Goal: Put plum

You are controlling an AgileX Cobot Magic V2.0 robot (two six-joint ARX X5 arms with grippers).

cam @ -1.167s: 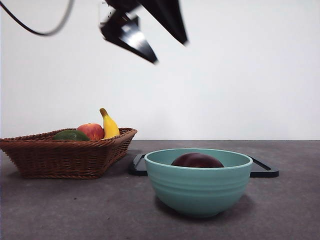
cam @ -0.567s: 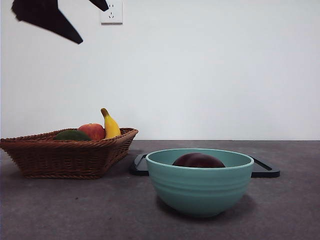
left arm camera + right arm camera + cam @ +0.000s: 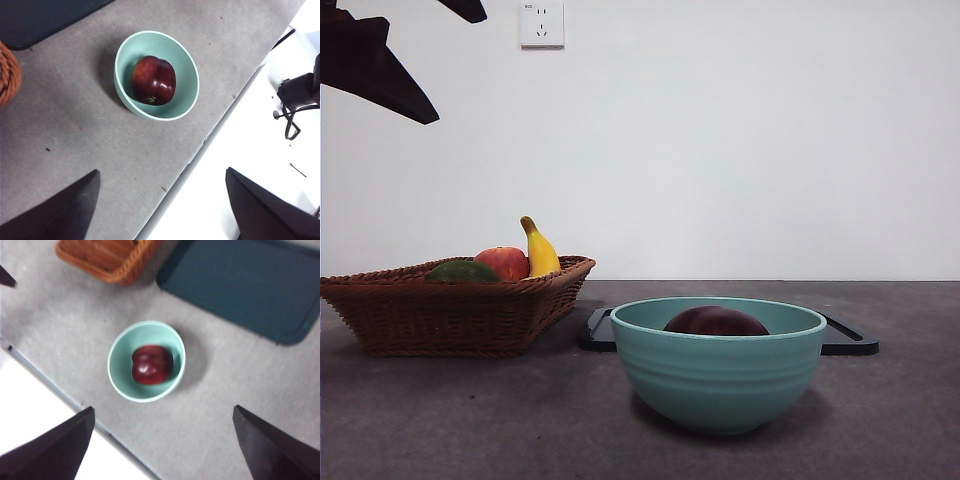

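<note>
The dark maroon plum lies inside the teal bowl at the front middle of the table. From above, the left wrist view shows the plum resting in the bowl, free of any gripper. My left gripper is open and empty, high above the table's front edge; in the front view its black jaws sit at the top left corner. My right gripper is open and empty too, high over the bowl and plum. That view is blurred.
A wicker basket at the left holds a red apple, a banana and a green fruit. A dark flat tray lies behind the bowl. The table's front edge runs close to the bowl.
The black gripper in the front view has moved from top centre to the top left corner. The plum and bowl have not moved.
</note>
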